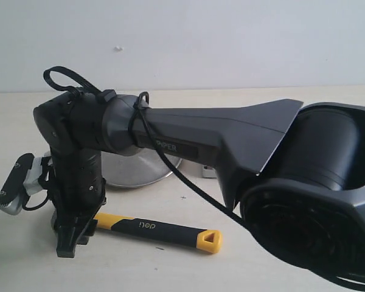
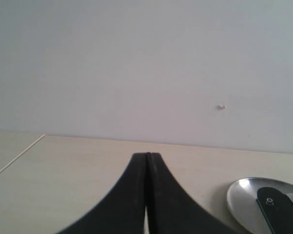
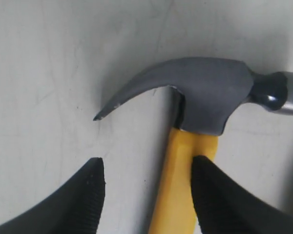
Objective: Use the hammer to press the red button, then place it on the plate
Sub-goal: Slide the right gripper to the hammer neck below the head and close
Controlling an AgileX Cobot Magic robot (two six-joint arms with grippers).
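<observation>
The hammer (image 1: 152,230) lies flat on the table, its black "deli" handle and yellow end pointing right. In the right wrist view its dark steel head (image 3: 205,97) and yellow neck show close up. My right gripper (image 3: 146,170) is open and lowered over the neck, with one finger (image 3: 219,195) against the yellow and the other off to the side. In the exterior view this gripper (image 1: 73,240) stands at the hammer's head end. The silvery plate (image 1: 134,170) sits behind the arm. My left gripper (image 2: 147,156) is shut and empty, and the plate (image 2: 244,195) lies off to its side. The red button is hidden.
The right arm's long dark body (image 1: 231,140) crosses most of the exterior view and hides the table behind it. A small pale object (image 1: 208,172) peeks out beside the plate. A white wall closes off the back of the table.
</observation>
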